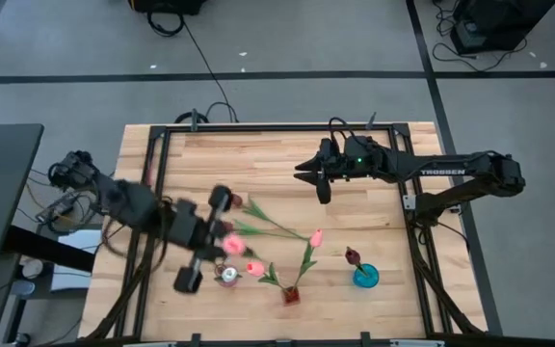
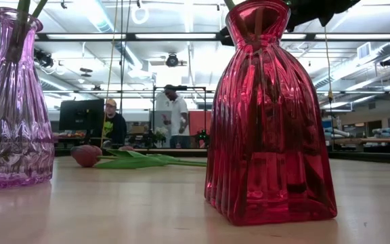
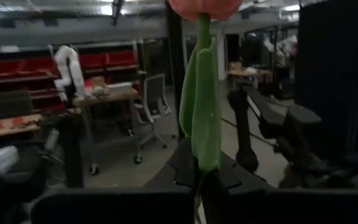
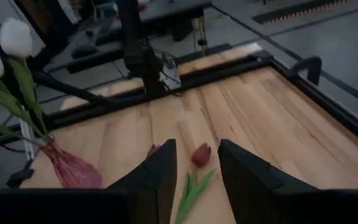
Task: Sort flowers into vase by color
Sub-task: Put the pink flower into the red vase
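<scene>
My left gripper [image 1: 216, 241] hovers above the near-left vases, shut on a pink tulip [image 3: 202, 93] that stands upright in its wrist view. My right gripper [image 4: 197, 148] is open over the table's far middle [image 1: 306, 174]. Its fingers are well up and away from a maroon tulip [image 4: 201, 154] lying flat on the wood, without touching it. A second maroon head [image 4: 153, 149] lies beside it. The pink glass vase [image 1: 226, 277] holds white tulips [image 4: 14, 37]. The red vase [image 1: 290, 294] holds pink tulips [image 1: 316, 236]. The blue vase [image 1: 365, 277] holds one maroon tulip [image 1: 353, 255]. My left gripper pinches the pink tulip by the lower stem [image 3: 199, 183], just under its long leaf. The stem rises upright out of the fingers, with the head [image 3: 204, 6] at the top of the wrist view. The flower is lifted clear of the table.
In the low view the pink vase [image 2: 12, 102] and red vase [image 2: 269, 115] stand close to the table's near edge, with a maroon tulip [image 2: 87, 156] lying behind them. A black frame [image 1: 162, 173] rims the table. Two people [image 2: 175, 118] are in the room beyond.
</scene>
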Motion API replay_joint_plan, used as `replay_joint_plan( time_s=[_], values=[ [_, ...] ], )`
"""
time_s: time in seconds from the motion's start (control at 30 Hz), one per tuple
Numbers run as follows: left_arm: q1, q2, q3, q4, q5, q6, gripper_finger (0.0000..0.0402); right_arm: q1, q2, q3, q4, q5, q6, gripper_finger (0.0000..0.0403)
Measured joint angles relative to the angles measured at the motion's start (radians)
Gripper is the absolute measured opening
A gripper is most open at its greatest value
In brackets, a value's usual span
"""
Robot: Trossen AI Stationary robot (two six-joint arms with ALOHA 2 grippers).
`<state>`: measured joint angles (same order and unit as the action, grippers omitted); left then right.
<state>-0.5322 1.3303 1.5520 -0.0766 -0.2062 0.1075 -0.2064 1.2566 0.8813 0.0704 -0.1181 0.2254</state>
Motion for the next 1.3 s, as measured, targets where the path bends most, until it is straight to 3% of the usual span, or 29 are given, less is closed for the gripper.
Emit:
replay_joint_plan(
  time_s=[0.17,0.37,0.6,0.77,1.03,1.3],
  values=[
    [-0.084,0.064,0.063,0.083,-0.055,0.023,0.0009,0.007,-0.001,0.000,-0.004,0.005,0.028,0.0132],
    [-0.147,0.171,0.060,0.097,-0.251,0.046,0.0008,0.029,-0.001,0.000,-0.018,0.024,0.068,0.0132],
    [-0.210,0.267,0.060,0.118,-0.320,0.021,0.0006,0.020,-0.044,0.000,-0.194,0.053,0.153,0.0132],
    [-0.231,0.313,0.060,0.111,-0.406,0.021,0.0005,0.024,-0.077,0.000,-0.200,0.076,0.146,0.0132],
    [-0.177,0.343,-0.081,0.252,-0.411,-0.021,0.0004,0.037,-0.082,-0.006,-0.155,0.131,0.133,0.0132],
    [-0.124,0.330,-0.227,0.470,-0.346,-0.058,0.0004,0.048,-0.080,-0.079,-0.072,0.144,0.131,0.0132]
  ],
)
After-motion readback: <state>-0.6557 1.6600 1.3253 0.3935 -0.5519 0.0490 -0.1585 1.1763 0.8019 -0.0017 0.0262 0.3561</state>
